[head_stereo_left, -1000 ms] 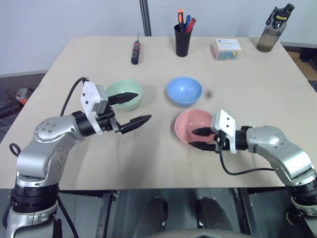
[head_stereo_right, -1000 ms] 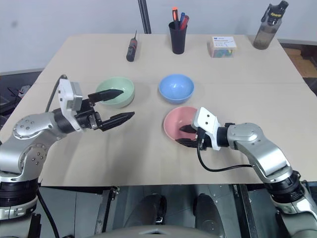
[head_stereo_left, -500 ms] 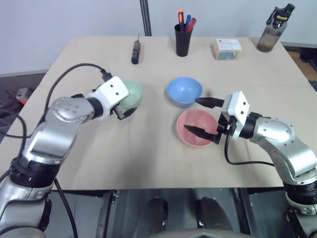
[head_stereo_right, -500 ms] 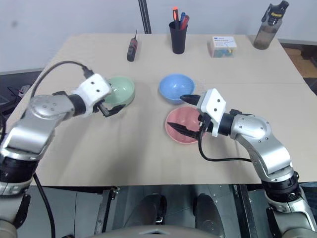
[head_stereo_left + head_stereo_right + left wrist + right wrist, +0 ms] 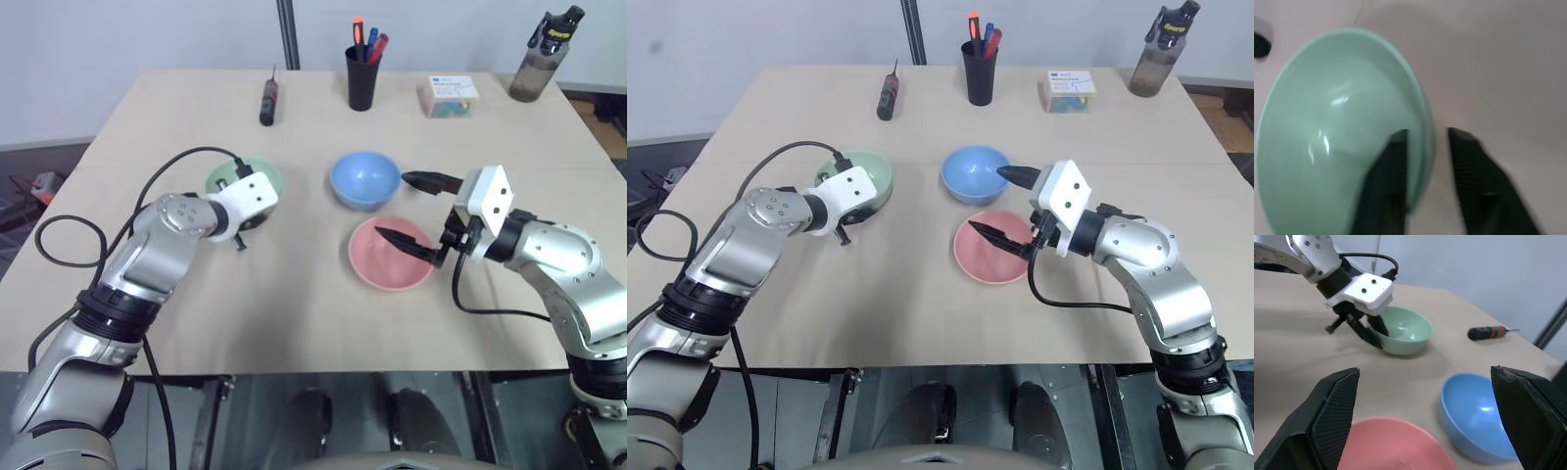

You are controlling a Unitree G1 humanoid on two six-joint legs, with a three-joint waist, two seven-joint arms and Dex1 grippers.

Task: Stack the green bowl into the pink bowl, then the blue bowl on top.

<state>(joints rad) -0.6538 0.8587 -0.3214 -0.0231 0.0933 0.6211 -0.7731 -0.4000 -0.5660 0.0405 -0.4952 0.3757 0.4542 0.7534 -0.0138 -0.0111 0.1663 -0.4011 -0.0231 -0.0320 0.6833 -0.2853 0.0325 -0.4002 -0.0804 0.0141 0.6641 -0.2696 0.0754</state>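
Observation:
The green bowl (image 5: 227,174) stands upright on the table at the left. My left gripper (image 5: 1426,131) is closing around its near rim, one finger inside the bowl and the other outside. The blue bowl (image 5: 364,176) sits in the middle of the table. Just in front of it, toward me, lies the pink bowl (image 5: 387,264). My right gripper (image 5: 394,206) hovers open above the pink bowl's right side. Its fingers are spread wide with nothing between them.
Along the table's far edge stand a screwdriver (image 5: 266,101), a black pen cup (image 5: 361,78), a small box (image 5: 449,96) and a bottle (image 5: 544,44). A dark pole (image 5: 286,34) rises behind the table. A cable loops from my left arm.
My left gripper swung forward and down to the green bowl and is closing around its rim. My right gripper rose off the pink bowl and spread wide open.

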